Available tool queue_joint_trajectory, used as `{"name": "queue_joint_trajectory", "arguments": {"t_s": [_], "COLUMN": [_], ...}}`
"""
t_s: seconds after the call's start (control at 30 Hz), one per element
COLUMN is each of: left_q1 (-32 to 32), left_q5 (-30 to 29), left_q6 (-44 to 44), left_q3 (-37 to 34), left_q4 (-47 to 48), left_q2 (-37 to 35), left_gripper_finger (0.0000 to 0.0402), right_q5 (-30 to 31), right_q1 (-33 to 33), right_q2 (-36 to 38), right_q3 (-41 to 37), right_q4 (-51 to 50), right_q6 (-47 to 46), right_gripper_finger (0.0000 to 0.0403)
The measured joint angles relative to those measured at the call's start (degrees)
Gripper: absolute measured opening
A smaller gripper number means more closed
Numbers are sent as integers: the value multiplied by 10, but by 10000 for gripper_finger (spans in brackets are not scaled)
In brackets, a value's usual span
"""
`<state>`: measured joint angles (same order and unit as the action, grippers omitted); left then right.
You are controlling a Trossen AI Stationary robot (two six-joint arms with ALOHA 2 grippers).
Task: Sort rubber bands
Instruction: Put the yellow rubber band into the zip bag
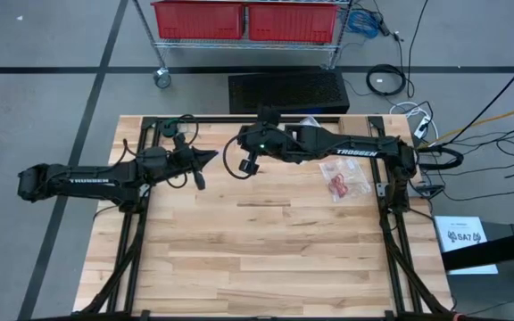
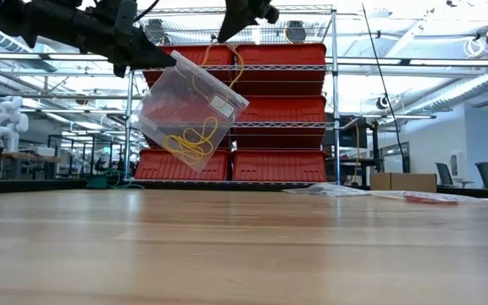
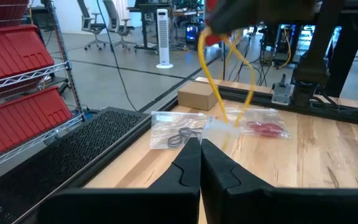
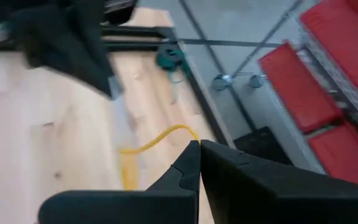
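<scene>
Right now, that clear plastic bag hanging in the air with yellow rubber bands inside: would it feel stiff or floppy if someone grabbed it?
Probably floppy: the clear plastic bag hangs tilted from one corner under the shut left gripper. Likely light, since a corner pinch carries it. The yellow rubber bands have slumped into its lowest part, so they would likely shift when it is moved.

**Two dark arms, white lettering**

We saw that both arms were matte black, built of long boxy segments. The left arm [image 1: 78, 178] and the right arm [image 1: 346, 147] each carried the white word TROSSEN along one link. A small green light glowed near the right arm's wrist. Thin black cables looped beside the wrists of both. Each gripper's fingers [image 3: 199, 171] were black, smooth and wedge-shaped, tapering toward narrow tips.
</scene>
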<state>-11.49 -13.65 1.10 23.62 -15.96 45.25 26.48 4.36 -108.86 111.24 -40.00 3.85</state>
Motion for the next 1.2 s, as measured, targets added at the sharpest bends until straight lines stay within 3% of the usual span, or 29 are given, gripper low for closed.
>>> {"name": "queue_joint_trajectory", "arguments": {"t_s": [0.3, 0.8, 0.97, 1.2], "left_q1": [0, 0, 0, 0], "left_q5": [0, 7, 8, 10], "left_q6": [0, 1, 1, 1], "left_q3": [0, 0, 0, 0], "left_q4": [2, 1, 2, 1], "left_q2": [0, 0, 0, 0], "left_gripper_finger": [0, 0, 0, 0], "right_q5": [-90, -119, -173, -179], "right_q1": [-7, 14, 25, 19], "right_q2": [-27, -46, -51, -52], "right_q3": [0, 0, 0, 0], "right_q4": [25, 15, 13, 16], "right_q6": [22, 37, 41, 43], "right_gripper_finger": [0, 0, 0, 0]}}
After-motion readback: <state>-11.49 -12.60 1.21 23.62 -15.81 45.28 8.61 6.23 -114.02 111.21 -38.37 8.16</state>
